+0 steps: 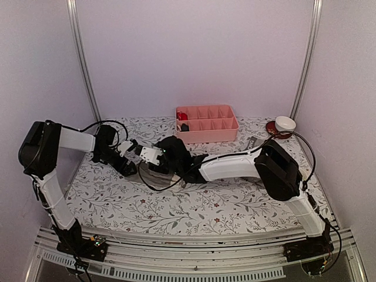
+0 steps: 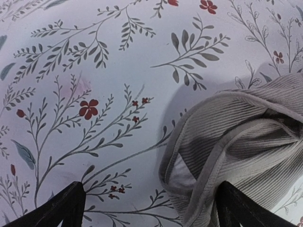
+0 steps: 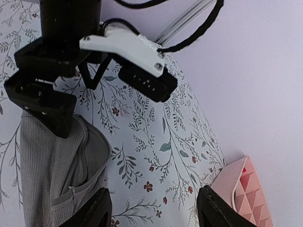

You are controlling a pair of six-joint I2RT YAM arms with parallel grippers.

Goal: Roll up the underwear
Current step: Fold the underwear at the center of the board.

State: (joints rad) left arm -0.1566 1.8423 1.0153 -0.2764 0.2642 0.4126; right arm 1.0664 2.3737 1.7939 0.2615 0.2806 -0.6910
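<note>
Underwear bunched on floral tablecloth, pale lilac walls

lab booth: white walls, floral tablecloth

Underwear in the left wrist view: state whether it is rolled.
Not rolled: the underwear lies loosely bunched, its edging wandering and one opening gaping.

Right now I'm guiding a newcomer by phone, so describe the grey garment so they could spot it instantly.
Find the flower-printed table, then the pink divided tray at its back. In front of that tray and slightly left, near the table's middle, lies the grey garment, crumpled. It is soft ribbed cloth with a paler edge band, unlike the hard tray.
</note>
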